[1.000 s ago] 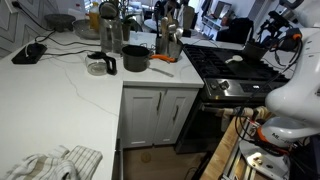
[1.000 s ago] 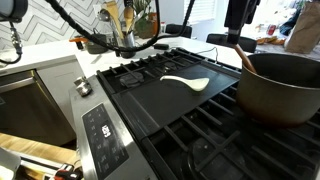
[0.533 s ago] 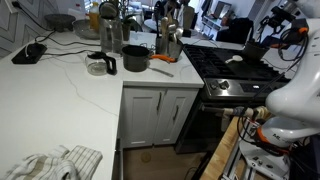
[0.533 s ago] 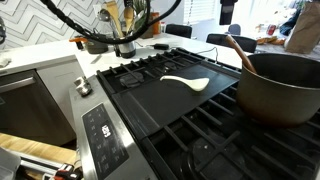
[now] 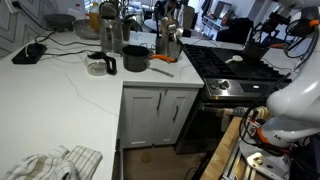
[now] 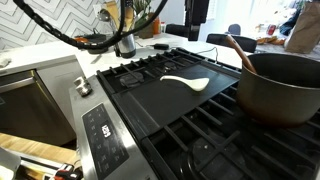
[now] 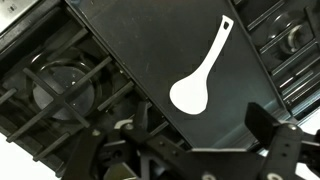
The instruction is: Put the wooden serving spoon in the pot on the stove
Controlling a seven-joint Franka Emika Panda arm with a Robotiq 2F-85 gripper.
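Since a second ago the gripper (image 6: 197,14) has slid along the top edge of an exterior view from about 1 o'clock to 12 o'clock. It has left the space above the pot (image 6: 283,88) and now hangs over the flat black griddle plate (image 6: 165,100) of the stove (image 6: 200,130); nothing on the stove has shifted. Only this close exterior view shows the wooden serving spoon (image 6: 237,52), which stands in the pot with its handle leaning out over the rim toward 11 o'clock. The wrist view shows neither pot nor wooden spoon. It looks down on a white spoon (image 7: 198,80) lying on the griddle plate, with a round burner grate (image 7: 60,88) at 9 o'clock of it. There the jaws stand wide apart and empty at the bottom edge, and the white spoon's bowl is at 12 o'clock of the gap, touching neither. The wooden serving spoon is at 4 o'clock of the gripper, well apart.
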